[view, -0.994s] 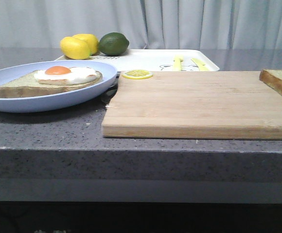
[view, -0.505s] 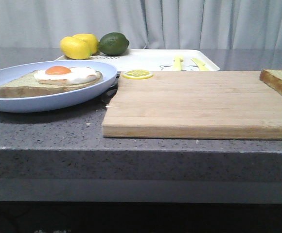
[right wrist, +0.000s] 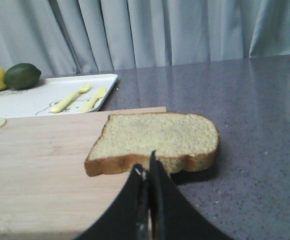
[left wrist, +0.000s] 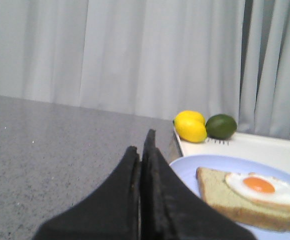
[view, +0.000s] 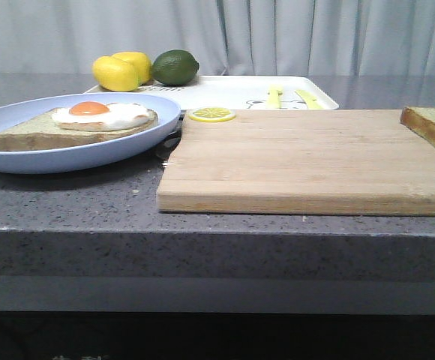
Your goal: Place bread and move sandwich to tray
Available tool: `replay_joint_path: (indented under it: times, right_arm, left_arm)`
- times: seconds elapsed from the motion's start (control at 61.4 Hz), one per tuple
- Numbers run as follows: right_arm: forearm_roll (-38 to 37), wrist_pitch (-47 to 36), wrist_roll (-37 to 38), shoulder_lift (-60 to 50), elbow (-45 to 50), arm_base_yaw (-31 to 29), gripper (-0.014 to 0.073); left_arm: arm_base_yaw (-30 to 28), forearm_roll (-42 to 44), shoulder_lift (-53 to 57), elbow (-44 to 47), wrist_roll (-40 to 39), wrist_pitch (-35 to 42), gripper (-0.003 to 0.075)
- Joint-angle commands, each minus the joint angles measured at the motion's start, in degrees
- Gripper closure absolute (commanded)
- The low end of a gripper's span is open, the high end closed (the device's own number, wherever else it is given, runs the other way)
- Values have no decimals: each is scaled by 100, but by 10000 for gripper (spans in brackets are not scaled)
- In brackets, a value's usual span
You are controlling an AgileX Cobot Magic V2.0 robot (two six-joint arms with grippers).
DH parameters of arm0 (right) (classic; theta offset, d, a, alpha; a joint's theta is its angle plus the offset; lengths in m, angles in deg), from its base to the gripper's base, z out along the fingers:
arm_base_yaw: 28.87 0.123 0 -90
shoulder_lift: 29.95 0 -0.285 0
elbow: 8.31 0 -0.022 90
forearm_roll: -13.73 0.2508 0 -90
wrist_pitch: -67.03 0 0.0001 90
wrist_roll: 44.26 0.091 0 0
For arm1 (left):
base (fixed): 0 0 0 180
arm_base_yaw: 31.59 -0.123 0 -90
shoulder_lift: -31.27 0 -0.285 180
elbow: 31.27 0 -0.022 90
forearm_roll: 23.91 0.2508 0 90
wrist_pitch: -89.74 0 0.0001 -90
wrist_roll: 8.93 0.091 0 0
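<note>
We held our right pincer [right wrist: 146,172] pressed together and empty, just short of the bread [right wrist: 155,141], which lay straight ahead, half on the cutting board [right wrist: 35,165], overhanging for an easy grasp. Our left pincer [left wrist: 142,150] was likewise together, the plate [left wrist: 185,170] with the egg-topped slice [left wrist: 220,192] beside it, the tray [left wrist: 255,145] beyond.

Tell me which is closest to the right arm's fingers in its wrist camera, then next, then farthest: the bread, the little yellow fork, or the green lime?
1. The bread, right beyond the right gripper, on the wooden board's corner.
2. The yellow fork, farther back on the white tray.
3. The green lime, farthest, at the tray's far end near the curtain.
</note>
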Motion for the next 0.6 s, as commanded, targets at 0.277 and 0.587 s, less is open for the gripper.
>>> replay_joint_path:
  times: [0.277, 0.587]
  right_arm:
    - [118, 1251, -41, 1320, -2623, -30, 653]
    - [125, 1297, -41, 2653, -3314, -30, 649]
  left_arm:
    - [-12, 264, -1439, -2082, -12, -739, 741]
    - [0, 293, -2869, -2614, -12, -546, 741]
